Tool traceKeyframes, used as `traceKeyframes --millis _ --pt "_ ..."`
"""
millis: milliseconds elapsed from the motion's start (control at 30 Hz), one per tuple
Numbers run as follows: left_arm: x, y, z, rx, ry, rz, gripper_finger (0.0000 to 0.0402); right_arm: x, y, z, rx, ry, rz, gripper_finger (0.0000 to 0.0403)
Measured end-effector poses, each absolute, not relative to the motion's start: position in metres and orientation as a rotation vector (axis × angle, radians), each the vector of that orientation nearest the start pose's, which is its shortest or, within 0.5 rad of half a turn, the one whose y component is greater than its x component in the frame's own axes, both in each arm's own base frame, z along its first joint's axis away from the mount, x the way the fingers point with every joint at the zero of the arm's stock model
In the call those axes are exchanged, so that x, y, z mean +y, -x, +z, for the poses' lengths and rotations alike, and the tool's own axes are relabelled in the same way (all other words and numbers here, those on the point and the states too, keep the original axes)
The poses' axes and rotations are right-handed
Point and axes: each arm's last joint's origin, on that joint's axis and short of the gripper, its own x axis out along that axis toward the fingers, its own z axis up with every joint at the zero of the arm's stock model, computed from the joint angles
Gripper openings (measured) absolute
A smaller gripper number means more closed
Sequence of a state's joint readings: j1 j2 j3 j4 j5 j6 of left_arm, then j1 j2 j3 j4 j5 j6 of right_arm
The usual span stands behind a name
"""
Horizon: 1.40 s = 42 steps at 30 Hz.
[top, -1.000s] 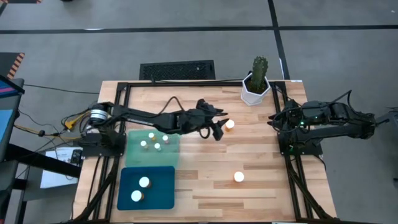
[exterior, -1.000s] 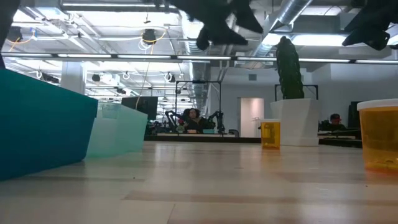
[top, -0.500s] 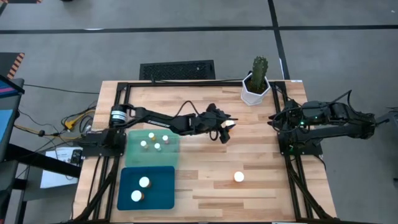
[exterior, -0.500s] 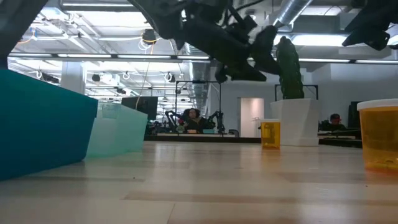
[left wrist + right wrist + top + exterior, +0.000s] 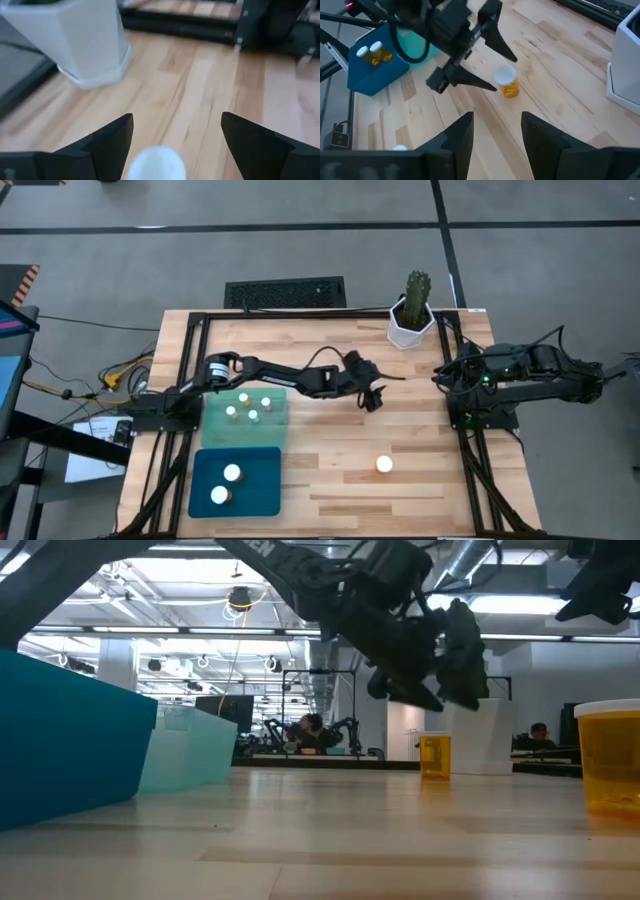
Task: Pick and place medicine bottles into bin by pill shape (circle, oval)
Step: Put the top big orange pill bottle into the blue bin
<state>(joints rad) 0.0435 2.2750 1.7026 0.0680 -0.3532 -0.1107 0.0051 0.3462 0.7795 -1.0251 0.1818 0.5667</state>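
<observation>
My left gripper (image 5: 372, 396) hangs open over a medicine bottle (image 5: 509, 88) with a white cap and an amber body. The bottle stands upright on the wood at the table's middle, toward the far edge. The fingers stand above it on either side and clear of its cap (image 5: 156, 163). In the low view the gripper (image 5: 432, 692) is above that bottle (image 5: 435, 756). A second bottle (image 5: 384, 464) stands alone nearer the front. My right gripper (image 5: 497, 137) is open and empty at the table's right edge (image 5: 447, 370).
A pale green tray (image 5: 280, 430) holds four bottles and a blue bin (image 5: 262, 485) holds two, both at the table's left. A white pot with a cactus (image 5: 411, 313) stands at the far edge, right of the left gripper. Bare wood lies between the two loose bottles.
My left gripper has gone toward the table's right edge and down, from beside the far bottle to over it, staying open. The bottles have kept still.
</observation>
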Motion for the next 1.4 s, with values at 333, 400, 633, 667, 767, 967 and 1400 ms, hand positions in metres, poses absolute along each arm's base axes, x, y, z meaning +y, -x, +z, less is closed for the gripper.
traceKeyframes --millis 333,400,633,667,767,967,1400 --pt "0.035 -0.506 0.159 0.628 0.074 0.453 0.0298 -0.005 -0.048 0.296 0.539 -0.491 -0.336 0.0175" --pt "0.034 -0.506 0.159 0.631 0.069 0.452 0.0298 -0.005 -0.048 0.296 0.538 -0.491 -0.336 0.0175" --pt "0.039 -0.506 0.159 0.635 0.074 0.446 0.0297 -0.005 -0.048 0.296 0.538 -0.491 -0.336 0.0175" --pt "0.040 -0.506 0.159 0.636 0.074 0.447 0.0297 -0.005 -0.048 0.296 0.538 -0.491 -0.336 0.0175" --pt "0.043 -0.505 0.159 0.636 0.078 0.454 0.0293 -0.005 -0.048 0.296 0.538 -0.491 -0.336 0.0175" --pt "0.054 -0.503 0.157 0.662 0.126 0.429 0.0251 -0.005 -0.048 0.296 0.539 -0.491 -0.336 0.0175" --pt "0.053 -0.502 0.156 0.676 0.134 0.421 0.0203 -0.005 -0.048 0.296 0.538 -0.491 -0.336 0.0175"
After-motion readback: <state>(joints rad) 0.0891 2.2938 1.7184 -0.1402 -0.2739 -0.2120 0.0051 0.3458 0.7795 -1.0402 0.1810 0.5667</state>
